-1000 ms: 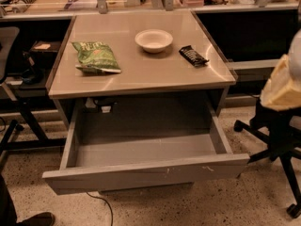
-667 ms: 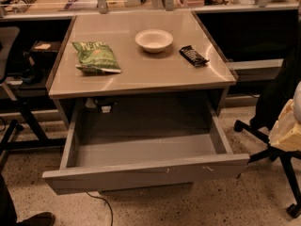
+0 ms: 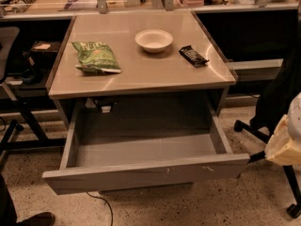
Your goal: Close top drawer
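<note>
We see the drawer point(image 3: 141, 177) pulled far out from under the desk point(image 3: 141, 76), its front panel standing well forward of the desk's front edge and its grey floor and side walls open to view. The front is plain grey with no handle, and small white scuffs show near its upper edge, right of centre. On the desk lie a green bag point(image 3: 96, 57) at the left, a pale bowl point(image 3: 154, 40) near the middle towards the back, and a dark bar point(image 3: 194, 55) just right of the bowl, all three apart from one another. Under the desk's front edge, at the left above the drawer, a small white tag point(image 3: 106, 109) hangs. The gripper point(image 3: 283, 145) is at the far right edge of the view, a pale yellowish shape partly cut off by the frame, level with the drawer's right front corner and apart from it; it is shut, but we cannot tell whether it has hold of anything. Behind it a dark chair point(image 3: 277, 91) stands on the speckled floor point(image 3: 225, 204). A thin cable point(image 3: 107, 207) runs across the floor below the drawer, and a shoe point(image 3: 34, 219) shows at the bottom left corner.
</note>
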You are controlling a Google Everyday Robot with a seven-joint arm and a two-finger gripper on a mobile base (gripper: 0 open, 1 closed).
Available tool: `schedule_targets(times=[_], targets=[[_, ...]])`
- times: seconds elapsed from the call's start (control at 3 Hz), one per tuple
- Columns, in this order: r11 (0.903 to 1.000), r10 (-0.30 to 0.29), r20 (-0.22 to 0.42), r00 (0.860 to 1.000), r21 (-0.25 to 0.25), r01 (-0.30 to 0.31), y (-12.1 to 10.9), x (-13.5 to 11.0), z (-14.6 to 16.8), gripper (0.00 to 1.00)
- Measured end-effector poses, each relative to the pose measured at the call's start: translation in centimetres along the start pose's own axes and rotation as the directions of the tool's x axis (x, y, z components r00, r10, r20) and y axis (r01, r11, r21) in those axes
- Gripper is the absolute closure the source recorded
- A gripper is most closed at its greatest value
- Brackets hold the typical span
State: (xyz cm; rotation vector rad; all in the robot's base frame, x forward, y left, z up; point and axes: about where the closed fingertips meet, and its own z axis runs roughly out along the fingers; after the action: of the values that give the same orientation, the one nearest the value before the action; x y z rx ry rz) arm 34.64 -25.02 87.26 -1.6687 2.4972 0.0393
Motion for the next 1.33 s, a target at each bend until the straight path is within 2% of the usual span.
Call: schedule_targets(times=[0.33, 0.67, 1.0, 1.33], targets=[[0.9948, 0.050, -0.020, 0.999, -0.088, -0.052, 1.9, 1.5, 5.9, 1.00], [0.9798, 0.098, -0.037, 0.995, -0.172, -0.102, 3.3, 2.3, 11.0, 1.00], [0.9784, 0.099, -0.040, 0.994, -0.179, -0.104, 3.5, 2.4, 11.3, 1.00], [0.9750, 0.099, -0.056, 0.994, -0.194, -0.108, 4.2, 2.5, 12.9, 1.00]])
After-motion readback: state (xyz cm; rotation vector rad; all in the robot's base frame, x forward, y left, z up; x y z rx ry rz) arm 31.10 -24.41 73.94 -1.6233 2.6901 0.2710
